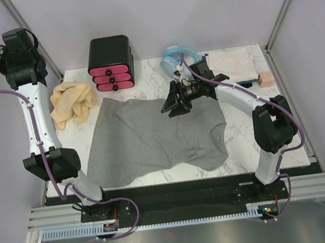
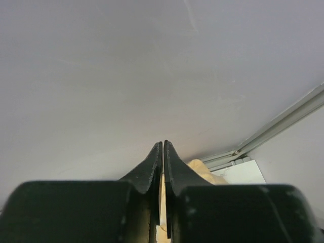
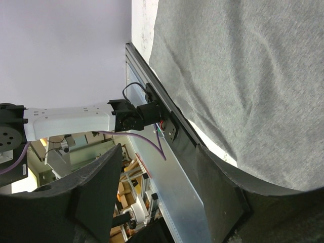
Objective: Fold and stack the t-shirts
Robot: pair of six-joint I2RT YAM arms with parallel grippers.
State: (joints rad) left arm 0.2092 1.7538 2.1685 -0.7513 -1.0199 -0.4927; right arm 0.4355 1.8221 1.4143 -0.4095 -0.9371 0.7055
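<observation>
Biggest risk as we see it: the grey t-shirt (image 1: 152, 137) lies w/ its near side right at the near edge of the bench (image 1: 243, 147), one sleeve at the lip. A pull toward that edge could slide cloth over it.

2nd risk: the right gripper (image 1: 170, 109) hangs over the shirt's far side, jaws apart, nothing btwn them. If it pinches alone w/ the left arm far off, the fold prob. goes skewed or bunches.

3rd: a shallow pinch takes only the top layer, so front and back separate.

The left gripper (image 2: 163, 144) is up high by the far left corner, facing the wall, fingers clenched together on nothing. The tan-yellow t-shirt (image 1: 72, 103) sits crumpled below it, near the left edge.

Orientation: the grey shirt is spread flat mid-bench, long axis approx. left–right, a bit tilted. The collar points to the right edge and the hem to the left edge, w/ sleeves toward the far and near edges. The whitish t-shirt (image 1: 232, 64) lies folded at the far right corner, apart from the grey one. The task looks early to us: no part of the grey one is folded yet.
</observation>
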